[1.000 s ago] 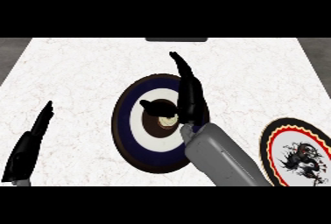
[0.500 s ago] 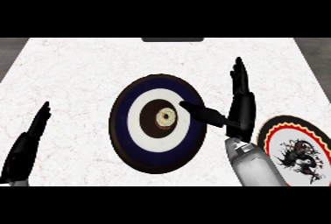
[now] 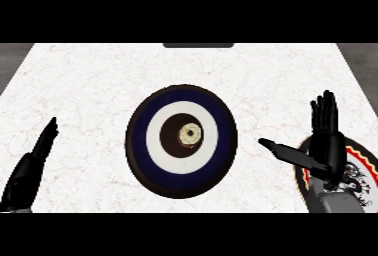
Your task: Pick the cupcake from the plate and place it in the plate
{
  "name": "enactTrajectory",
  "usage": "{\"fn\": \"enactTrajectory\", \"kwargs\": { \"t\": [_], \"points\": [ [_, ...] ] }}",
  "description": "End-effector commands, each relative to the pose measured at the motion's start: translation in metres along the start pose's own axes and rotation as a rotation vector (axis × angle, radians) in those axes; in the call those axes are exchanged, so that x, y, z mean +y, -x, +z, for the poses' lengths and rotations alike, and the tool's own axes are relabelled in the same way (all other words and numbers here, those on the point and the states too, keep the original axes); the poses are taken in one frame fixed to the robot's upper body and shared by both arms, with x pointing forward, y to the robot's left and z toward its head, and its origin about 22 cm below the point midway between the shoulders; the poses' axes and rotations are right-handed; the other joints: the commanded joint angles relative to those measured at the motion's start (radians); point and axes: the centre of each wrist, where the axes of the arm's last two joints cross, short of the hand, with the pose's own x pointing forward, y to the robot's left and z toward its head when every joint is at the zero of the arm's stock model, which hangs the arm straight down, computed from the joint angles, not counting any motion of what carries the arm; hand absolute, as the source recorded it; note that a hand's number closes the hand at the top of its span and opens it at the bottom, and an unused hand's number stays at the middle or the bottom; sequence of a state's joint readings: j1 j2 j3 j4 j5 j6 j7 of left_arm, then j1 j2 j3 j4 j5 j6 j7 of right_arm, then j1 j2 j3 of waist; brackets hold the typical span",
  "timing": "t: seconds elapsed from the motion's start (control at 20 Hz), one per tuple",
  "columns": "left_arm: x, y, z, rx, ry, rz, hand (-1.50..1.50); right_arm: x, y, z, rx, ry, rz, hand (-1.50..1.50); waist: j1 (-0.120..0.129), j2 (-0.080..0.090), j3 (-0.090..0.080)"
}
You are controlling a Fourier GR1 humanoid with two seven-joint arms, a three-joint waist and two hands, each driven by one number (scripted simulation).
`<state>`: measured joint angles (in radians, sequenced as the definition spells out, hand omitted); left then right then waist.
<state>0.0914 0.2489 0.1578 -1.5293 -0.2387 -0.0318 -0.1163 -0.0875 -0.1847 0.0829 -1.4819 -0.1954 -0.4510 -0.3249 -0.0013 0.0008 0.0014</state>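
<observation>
A small cupcake point(image 3: 190, 134) with a pale top sits at the centre of a dark blue and white ringed plate point(image 3: 181, 172) in the middle of the counter. My right hand point(image 3: 325, 145) is open, fingers straight up and thumb out to the left, well to the right of that plate and holding nothing. It stands over a second plate point(image 3: 359, 165) with a red rim and a black and white pattern at the right edge, partly hidden by the hand and forearm. At the left edge my left hand point(image 3: 31, 167) rests open, edge-on.
The white marbled counter point(image 3: 96, 90) spreads around both plates. A dark slot point(image 3: 198, 45) shows at the far edge.
My right hand has drawn back to the right, off the ringed plate and over the patterned plate, leaving the cupcake uncovered at the plate's centre. The left hand has stayed put.
</observation>
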Motion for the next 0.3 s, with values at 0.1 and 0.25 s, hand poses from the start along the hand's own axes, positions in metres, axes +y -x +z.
{"fn": "enactTrajectory", "kwargs": {
  "t": [0.1, 0.25],
  "points": [
    [0.002, 0.005, -0.003, 0.003, -0.006, -0.009, 0.0, -0.075, 0.02, 0.008, -0.026, -0.017, 0.004, -1.5, -0.002, -0.001, -0.001],
    [0.004, 0.001, -0.01, -0.006, -0.002, 0.002, 0.0, -0.082, 0.036, -0.003, 0.004, 0.004, -0.009, -1.5, 0.002, -0.001, -0.001]
  ]
}}
